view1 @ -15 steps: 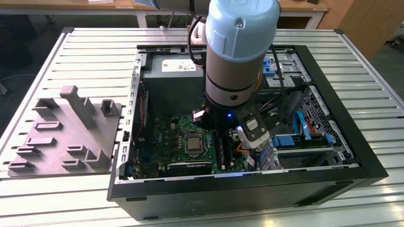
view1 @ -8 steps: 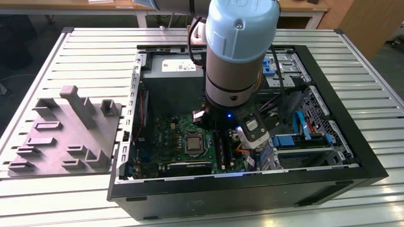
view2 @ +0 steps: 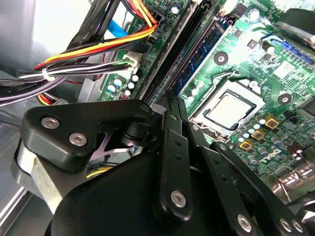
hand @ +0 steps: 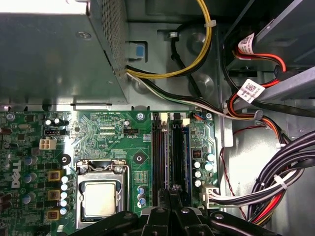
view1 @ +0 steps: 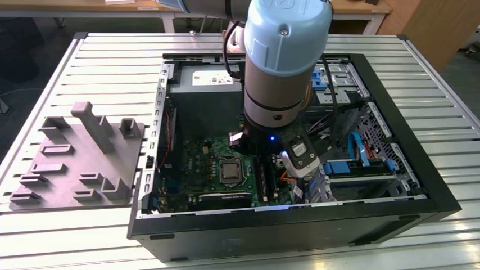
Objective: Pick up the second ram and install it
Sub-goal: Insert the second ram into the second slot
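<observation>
Slatted metal worktop (view1: 98, 67) carries the open computer case (view1: 405, 197), with a grey moulded fixture (view1: 78, 157) lying on the exterior view's left of it. My arm (view1: 285, 62) reaches down into the case over the green motherboard (view1: 202, 163). In both wrist views the hand (hand: 172, 194) sits right above the long black memory slots (hand: 158, 152), its fingers (view2: 173, 120) drawn close together around a thin dark edge that I take for the second ram (hand: 175, 189), standing on edge over a slot just beside the processor socket (hand: 101, 196). I cannot tell if it is seated. Bundled cables (hand: 275, 182) run along the far side of the slots
</observation>
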### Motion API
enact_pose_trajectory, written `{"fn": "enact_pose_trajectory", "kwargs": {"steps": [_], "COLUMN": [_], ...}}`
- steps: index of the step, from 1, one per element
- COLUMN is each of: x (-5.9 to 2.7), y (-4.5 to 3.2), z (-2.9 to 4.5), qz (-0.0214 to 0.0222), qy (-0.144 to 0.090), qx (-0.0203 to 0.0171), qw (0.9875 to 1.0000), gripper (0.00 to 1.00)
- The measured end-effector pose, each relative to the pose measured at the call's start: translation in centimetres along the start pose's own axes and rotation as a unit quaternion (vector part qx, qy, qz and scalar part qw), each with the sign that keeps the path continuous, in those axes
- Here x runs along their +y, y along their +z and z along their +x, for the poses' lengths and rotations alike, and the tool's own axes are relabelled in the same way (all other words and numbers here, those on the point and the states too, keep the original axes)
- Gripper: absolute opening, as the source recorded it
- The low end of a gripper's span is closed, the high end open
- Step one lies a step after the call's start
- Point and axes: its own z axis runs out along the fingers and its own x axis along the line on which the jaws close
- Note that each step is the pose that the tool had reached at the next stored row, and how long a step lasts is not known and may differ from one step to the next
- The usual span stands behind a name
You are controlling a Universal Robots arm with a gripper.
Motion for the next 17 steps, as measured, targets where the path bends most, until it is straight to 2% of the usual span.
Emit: {"fn": "enact_pose_trajectory", "kwargs": {"steps": [17], "x": [-0.02], "y": [0.07], "z": [0.0], "qz": [0.0001], "qy": [0.0], "qx": [0.0], "qw": [1.0], "gripper": [0.11]}}
